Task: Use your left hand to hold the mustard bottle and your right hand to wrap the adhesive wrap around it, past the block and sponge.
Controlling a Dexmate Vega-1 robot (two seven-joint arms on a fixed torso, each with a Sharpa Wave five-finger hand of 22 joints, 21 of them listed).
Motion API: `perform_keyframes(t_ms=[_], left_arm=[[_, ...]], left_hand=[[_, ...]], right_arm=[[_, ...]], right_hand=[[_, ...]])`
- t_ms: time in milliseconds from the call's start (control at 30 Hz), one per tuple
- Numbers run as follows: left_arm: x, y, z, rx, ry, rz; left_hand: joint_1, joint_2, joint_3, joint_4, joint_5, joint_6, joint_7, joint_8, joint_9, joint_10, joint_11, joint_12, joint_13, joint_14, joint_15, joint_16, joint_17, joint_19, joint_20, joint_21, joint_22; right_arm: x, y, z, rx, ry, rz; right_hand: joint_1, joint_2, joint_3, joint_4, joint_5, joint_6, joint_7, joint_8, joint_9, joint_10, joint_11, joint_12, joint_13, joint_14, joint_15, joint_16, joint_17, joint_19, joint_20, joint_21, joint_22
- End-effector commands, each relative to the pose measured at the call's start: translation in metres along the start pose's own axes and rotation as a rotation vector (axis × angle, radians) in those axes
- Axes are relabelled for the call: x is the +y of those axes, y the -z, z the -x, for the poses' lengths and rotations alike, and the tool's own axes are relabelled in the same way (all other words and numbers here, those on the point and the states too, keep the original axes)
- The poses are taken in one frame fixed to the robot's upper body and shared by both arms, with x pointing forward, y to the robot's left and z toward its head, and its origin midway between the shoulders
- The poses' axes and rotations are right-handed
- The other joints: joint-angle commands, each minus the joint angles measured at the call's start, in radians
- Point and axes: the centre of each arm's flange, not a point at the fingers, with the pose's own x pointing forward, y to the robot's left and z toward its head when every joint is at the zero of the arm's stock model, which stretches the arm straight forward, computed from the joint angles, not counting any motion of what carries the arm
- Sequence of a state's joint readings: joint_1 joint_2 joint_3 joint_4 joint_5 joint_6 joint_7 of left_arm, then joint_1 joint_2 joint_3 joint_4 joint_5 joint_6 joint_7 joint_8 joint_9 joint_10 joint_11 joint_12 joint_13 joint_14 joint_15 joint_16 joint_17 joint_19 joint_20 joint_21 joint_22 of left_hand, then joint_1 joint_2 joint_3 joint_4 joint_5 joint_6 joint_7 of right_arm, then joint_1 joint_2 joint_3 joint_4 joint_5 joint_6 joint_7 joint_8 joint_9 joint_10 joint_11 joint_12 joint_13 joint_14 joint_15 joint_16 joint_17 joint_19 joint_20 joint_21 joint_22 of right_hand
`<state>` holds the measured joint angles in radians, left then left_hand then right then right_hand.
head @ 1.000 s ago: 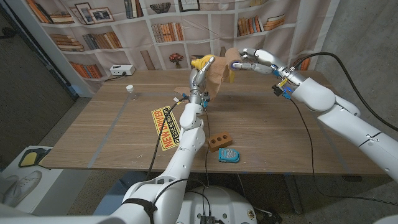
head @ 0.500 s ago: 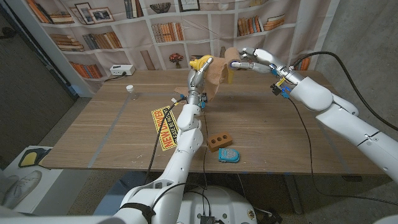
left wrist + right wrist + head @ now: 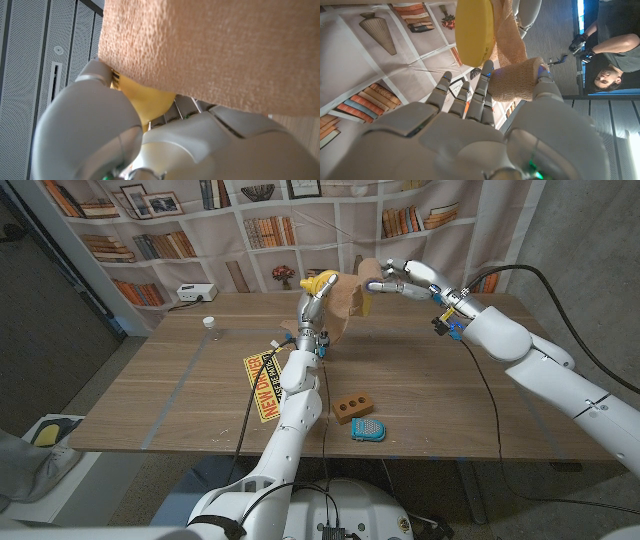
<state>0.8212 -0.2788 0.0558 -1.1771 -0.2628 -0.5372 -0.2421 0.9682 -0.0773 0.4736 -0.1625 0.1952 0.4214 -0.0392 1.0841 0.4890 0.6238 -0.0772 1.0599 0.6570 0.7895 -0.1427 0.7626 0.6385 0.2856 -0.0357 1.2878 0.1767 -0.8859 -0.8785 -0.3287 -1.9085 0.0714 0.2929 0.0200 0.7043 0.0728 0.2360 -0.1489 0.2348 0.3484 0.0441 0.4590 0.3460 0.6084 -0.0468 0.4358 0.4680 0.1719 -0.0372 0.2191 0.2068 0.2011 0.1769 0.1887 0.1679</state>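
Observation:
My left hand (image 3: 312, 305) holds the yellow mustard bottle (image 3: 321, 281) raised above the table's far middle; its yellow body (image 3: 145, 102) shows between my fingers in the left wrist view. Tan adhesive wrap (image 3: 345, 305) hangs in a sheet around the bottle (image 3: 475, 30) and up to a roll (image 3: 372, 273). My right hand (image 3: 405, 277) grips that roll (image 3: 516, 80) between thumb and fingers, just right of the bottle. The brown block (image 3: 354, 406) and the blue sponge (image 3: 367, 429) lie near the table's front edge, well below both hands.
A yellow warning sign (image 3: 266, 386) lies flat left of the block. A small white cup (image 3: 209, 323) stands at the far left, with a white box (image 3: 195, 294) behind it. A person (image 3: 612, 50) with a controller shows in the right wrist view.
My left hand has shifted the bottle slightly left. My right hand with the roll has barely moved; the wrap stays stretched between them.

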Motion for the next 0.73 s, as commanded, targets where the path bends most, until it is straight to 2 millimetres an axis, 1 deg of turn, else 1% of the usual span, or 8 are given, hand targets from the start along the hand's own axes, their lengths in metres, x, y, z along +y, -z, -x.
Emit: perform_keyframes(t_ms=[33,467,500,700,733], left_arm=[[0.0009,-0.0047,0.0014,-0.017,0.000,-0.015],[-0.0008,-0.0047,0.0026,-0.022,-0.001,-0.005],[-0.0012,-0.0048,0.0031,-0.022,0.001,-0.004],[0.0000,-0.0047,0.0070,-0.020,-0.003,-0.004],[0.0004,-0.0046,0.0077,-0.018,-0.004,-0.004]], left_hand=[[0.256,0.244,-0.006,0.002,0.008,-0.001,0.001,0.004,0.001,0.009,0.000,-0.001,0.002,0.005,0.002,0.010,0.003,0.006,0.000,0.005,0.003],[0.255,0.244,-0.007,0.003,0.008,-0.001,0.001,0.006,0.000,0.011,0.000,-0.004,0.003,0.005,0.003,0.009,0.001,0.006,-0.001,0.005,0.004],[0.255,0.244,-0.008,0.003,0.008,-0.002,0.001,0.006,0.000,0.009,0.001,-0.004,0.004,0.005,0.003,0.009,0.002,0.006,-0.001,0.005,0.004],[0.255,0.245,-0.008,0.003,0.008,-0.002,0.000,0.008,0.000,0.009,0.001,-0.004,0.007,0.006,0.002,0.010,0.002,0.006,-0.001,0.005,0.004],[0.255,0.245,-0.008,0.003,0.008,-0.003,0.000,0.009,0.002,0.011,0.001,-0.007,0.002,0.005,0.002,0.011,0.003,0.006,0.000,0.005,0.004]], right_arm=[[-0.0016,0.0017,-0.0046,-0.022,-0.003,-0.003],[0.0004,-0.0002,-0.0034,-0.018,0.000,0.007],[0.0004,-0.0007,-0.0029,-0.017,0.000,0.009],[0.0037,-0.0027,-0.0010,-0.011,0.001,0.012],[0.0045,-0.0028,-0.0011,-0.010,-0.001,0.011]], right_hand=[[-0.002,0.009,0.005,0.001,0.004,0.103,-0.109,0.004,0.004,-0.003,-0.006,-0.005,-0.001,-0.001,-0.051,0.003,0.003,-0.005,-0.004,-0.002,0.002],[-0.002,0.009,0.006,0.001,0.004,0.104,-0.110,0.003,0.003,-0.001,-0.004,-0.006,-0.002,-0.001,-0.050,0.004,0.003,-0.007,-0.003,-0.002,0.002],[-0.002,0.009,0.006,0.001,0.004,0.104,-0.110,0.003,0.003,-0.002,-0.002,-0.007,-0.002,-0.001,-0.050,0.004,0.003,-0.007,-0.003,-0.002,0.002],[-0.003,0.010,0.006,0.002,0.004,0.104,-0.110,0.003,0.003,-0.001,-0.007,-0.008,-0.002,-0.001,-0.050,0.004,0.003,-0.008,-0.003,-0.002,0.002],[-0.003,0.009,0.006,0.002,0.003,0.105,-0.109,0.003,0.003,-0.001,-0.004,-0.008,-0.002,-0.001,-0.049,0.004,0.003,-0.008,-0.002,-0.002,0.002]])
